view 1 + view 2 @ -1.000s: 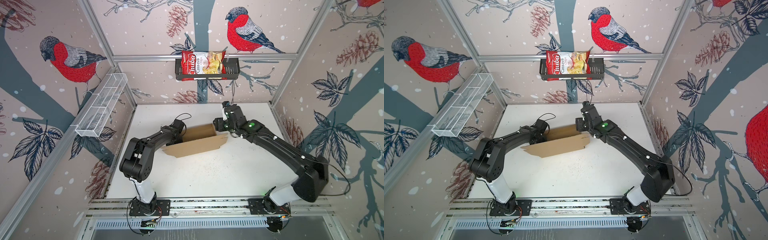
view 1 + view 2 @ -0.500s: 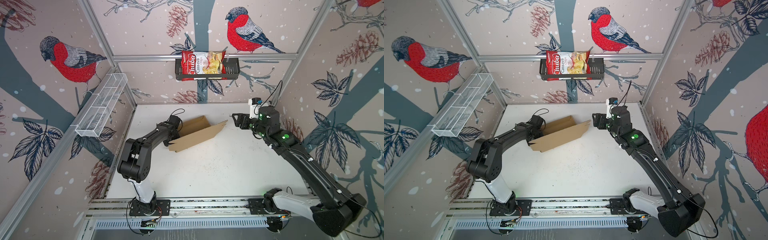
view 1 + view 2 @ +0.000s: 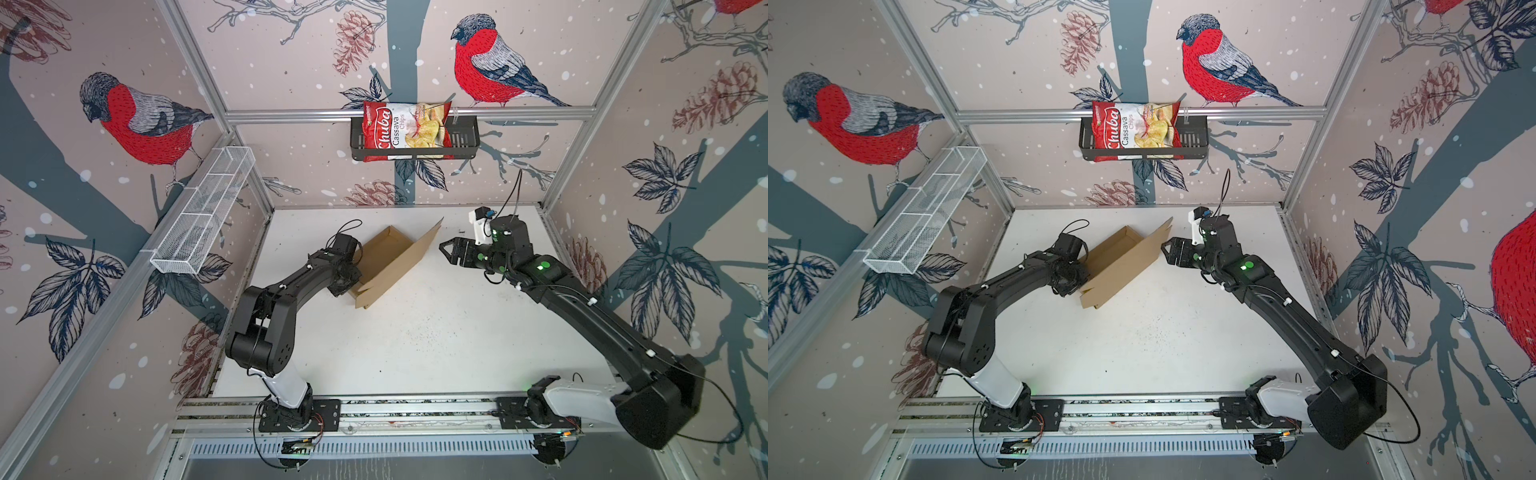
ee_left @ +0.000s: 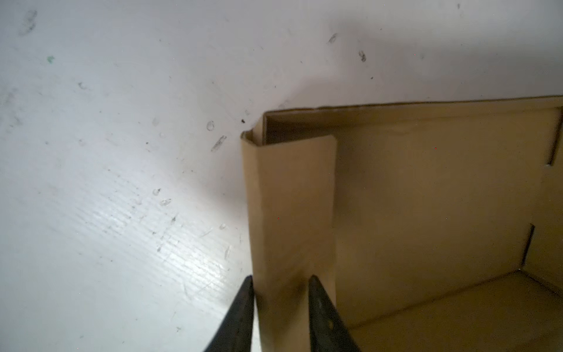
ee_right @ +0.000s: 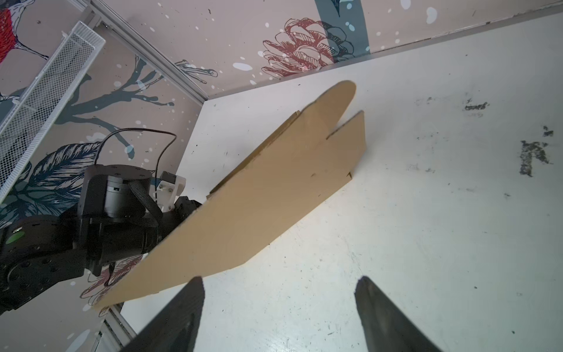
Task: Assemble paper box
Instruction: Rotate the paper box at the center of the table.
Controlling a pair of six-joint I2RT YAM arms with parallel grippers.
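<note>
Left gripper (image 4: pixel 280 277): jaws straddle box (image 3: pixel 380 251) side wall (gripping or slack, cannot tell). Right gripper (image 3: pixel 446 252): jaws open, empty, just off raised lid's (image 3: pixel 401 266) end.

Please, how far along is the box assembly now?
Done: one side wall of the paper box is folded double and stands. In hand: the left gripper straddles that wall; grip uncertain. The right gripper is open, clear of the box. Left: the large panel stands tilted open, not tucked.
</note>
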